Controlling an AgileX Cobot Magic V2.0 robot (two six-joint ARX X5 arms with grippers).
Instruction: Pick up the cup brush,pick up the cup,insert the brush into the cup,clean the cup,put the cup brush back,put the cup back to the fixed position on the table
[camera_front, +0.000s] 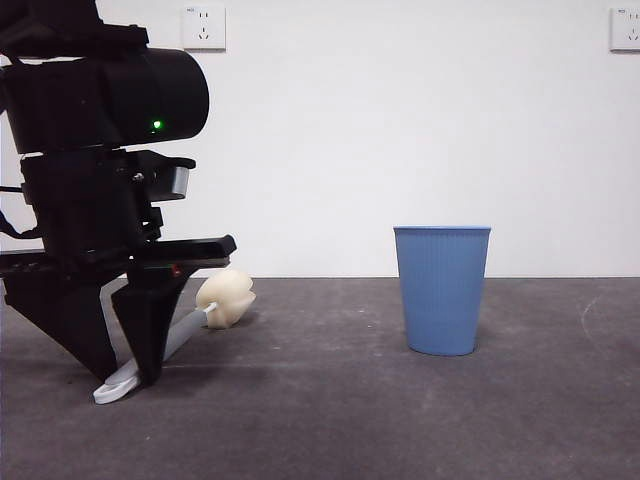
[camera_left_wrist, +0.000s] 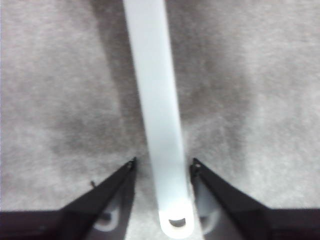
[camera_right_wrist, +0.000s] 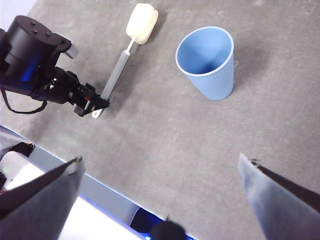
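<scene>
Front view is showing no readable writing anywhere; two white wall sockets are sitting high on the far wall, their small markings too tiny to make out. The cup brush is lying flat on the table at the left, its rounded cream sponge head pointing toward the far side and its pale grey handle running toward the near side, ending in a white looped tip. The left gripper is reaching down over that near end, its jaws parted and standing one on each side of the handle, close beside it and closing on it. The cup, a light blue ribbed tumbler with a smooth rim band, is standing upright to the right, well apart from the brush. The right gripper is hanging high above the table, jaws spread wide and holding nothing.
</scene>
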